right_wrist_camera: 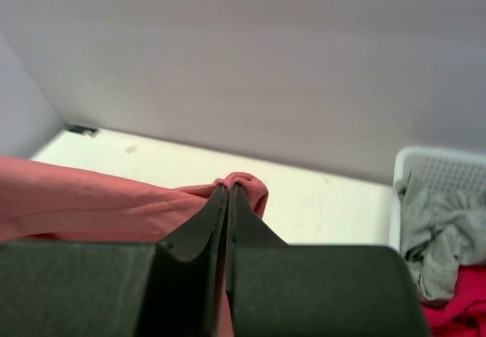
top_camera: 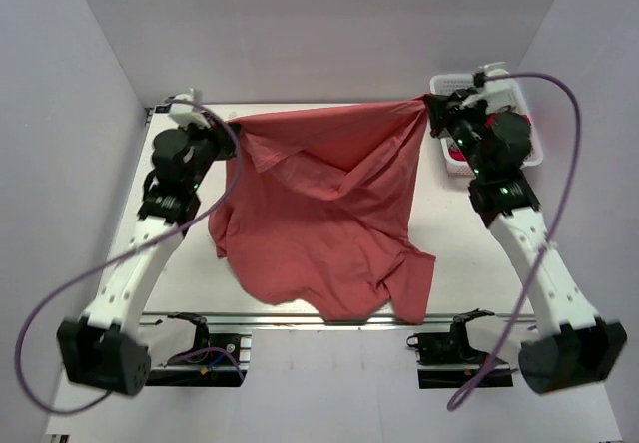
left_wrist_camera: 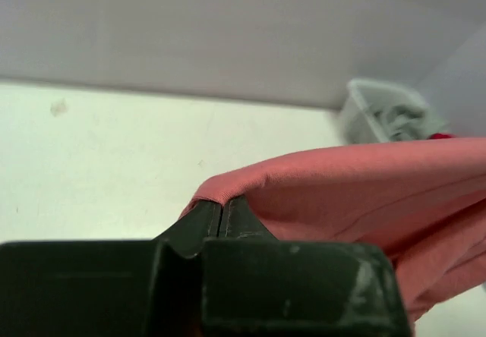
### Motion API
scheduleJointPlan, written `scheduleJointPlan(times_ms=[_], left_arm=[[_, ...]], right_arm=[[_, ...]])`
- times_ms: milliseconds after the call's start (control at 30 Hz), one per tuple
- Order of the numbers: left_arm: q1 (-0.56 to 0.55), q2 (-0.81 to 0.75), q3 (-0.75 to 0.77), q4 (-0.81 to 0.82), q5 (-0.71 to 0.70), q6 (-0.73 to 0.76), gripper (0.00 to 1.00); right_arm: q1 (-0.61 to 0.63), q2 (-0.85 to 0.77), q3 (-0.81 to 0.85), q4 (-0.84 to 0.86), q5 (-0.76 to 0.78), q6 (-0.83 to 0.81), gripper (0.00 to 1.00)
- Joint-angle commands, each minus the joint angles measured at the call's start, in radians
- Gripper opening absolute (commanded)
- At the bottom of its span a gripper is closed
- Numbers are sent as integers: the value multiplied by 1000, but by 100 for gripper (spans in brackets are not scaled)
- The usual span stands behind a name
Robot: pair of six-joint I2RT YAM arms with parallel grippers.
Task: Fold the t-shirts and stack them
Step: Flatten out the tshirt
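A salmon-red t-shirt hangs stretched between both arms above the table, its lower part drooping toward the near rail. My left gripper is shut on the shirt's left top corner; in the left wrist view the gripper pinches a fold of the t-shirt. My right gripper is shut on the right top corner; in the right wrist view the gripper clamps a bunched edge of the t-shirt. More clothes, grey and red, lie in a white basket.
The white basket stands at the far right of the table, just behind my right arm. White walls close in the back and both sides. A metal rail runs along the near edge.
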Motion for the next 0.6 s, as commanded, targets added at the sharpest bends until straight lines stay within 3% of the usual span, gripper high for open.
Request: scheduleJointPlan(times_ms=[0, 167, 333, 500, 567], left_arm=[[7, 156, 37, 106, -82, -8, 0], [16, 433, 164, 130, -108, 3, 0], [25, 715, 384, 110, -88, 12, 0], [36, 1058, 695, 35, -16, 12, 0], [45, 1139, 804, -13, -5, 0, 0]], right_arm=[[-7, 111, 29, 132, 75, -5, 0], [-6, 393, 156, 135, 93, -21, 0], [-12, 596, 329, 112, 93, -45, 0], [-13, 858, 511, 54, 116, -51, 0], [-9, 892, 535, 62, 109, -65, 0]])
